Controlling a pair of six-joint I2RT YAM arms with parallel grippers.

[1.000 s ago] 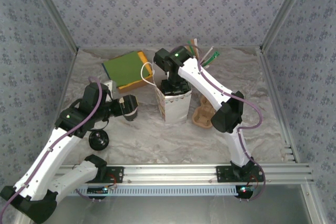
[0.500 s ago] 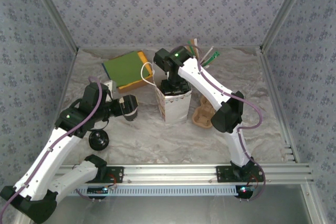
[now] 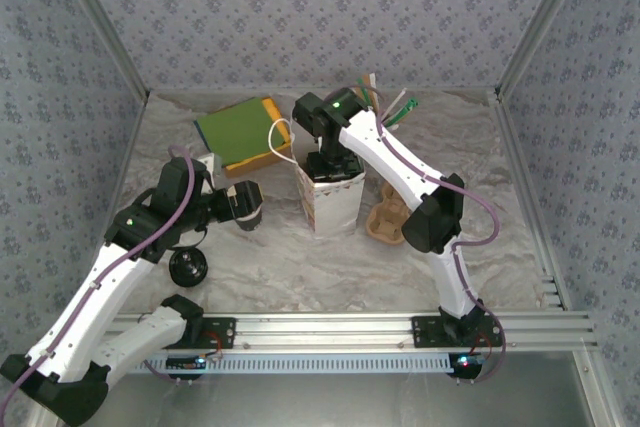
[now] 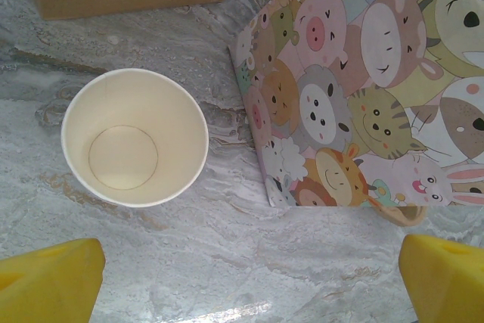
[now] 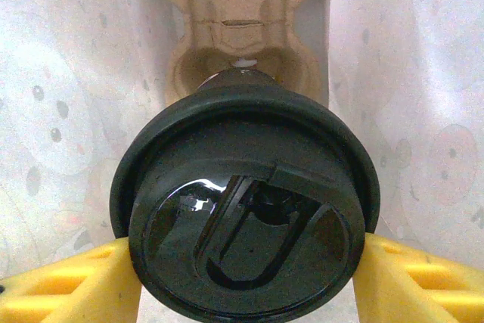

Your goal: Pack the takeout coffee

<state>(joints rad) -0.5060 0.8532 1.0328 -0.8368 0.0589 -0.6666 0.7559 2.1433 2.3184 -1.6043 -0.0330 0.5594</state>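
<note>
takeout coffee (image 5: 242,209), its round black lid facing the right wrist camera, is clamped between the yellow fingers (image 5: 68,289) of the right gripper (image 5: 243,281). it hangs inside the mouth of the cartoon-animal paper bag (image 3: 332,205), above a moulded pulp cup carrier (image 5: 240,28) on the bag's floor. from the left: a loose black lid (image 3: 188,267) lies on the marbled table (image 4: 227,262). the left gripper (image 4: 246,285) hangs with jaws spread wide and empty above a lidless cream-lined paper cup (image 4: 134,138). that cup stands upright just beside the bag.
</note>
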